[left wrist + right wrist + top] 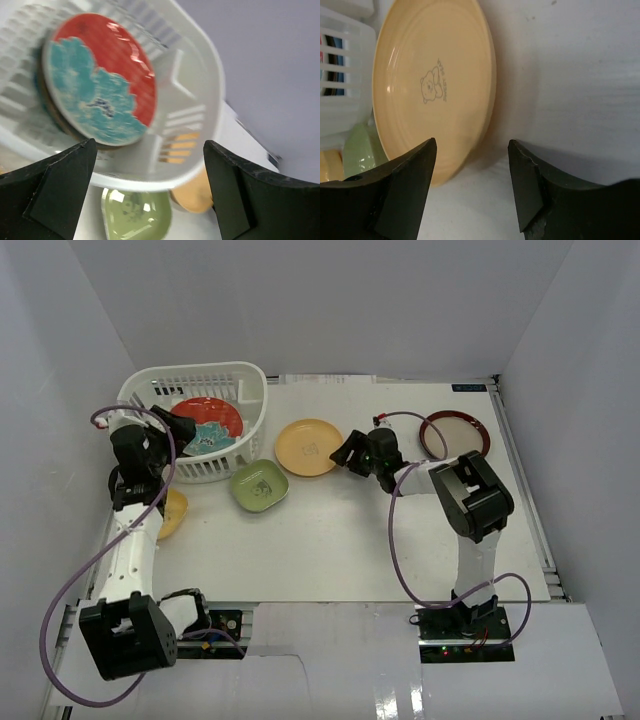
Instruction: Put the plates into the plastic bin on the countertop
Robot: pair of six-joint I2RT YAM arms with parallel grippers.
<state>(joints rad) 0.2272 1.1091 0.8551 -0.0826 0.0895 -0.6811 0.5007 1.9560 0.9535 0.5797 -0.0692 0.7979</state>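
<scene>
The white plastic bin (252,390) stands at the back left and holds the red-teal floral plate (207,420) on top of others; the plate also shows in the left wrist view (97,80). My left gripper (183,430) is open and empty above the bin's near left rim (150,180). A yellow plate (308,446) lies right of the bin, a small green plate (259,485) in front of it, a small yellow plate (173,512) at the left, a maroon-rimmed plate (455,434) at the back right. My right gripper (345,452) is open at the yellow plate's (432,85) right edge.
White walls close in the countertop (350,540) on the left, back and right. A metal rail (525,490) runs along its right side. Purple cables (400,540) loop from both arms over the near part of the surface.
</scene>
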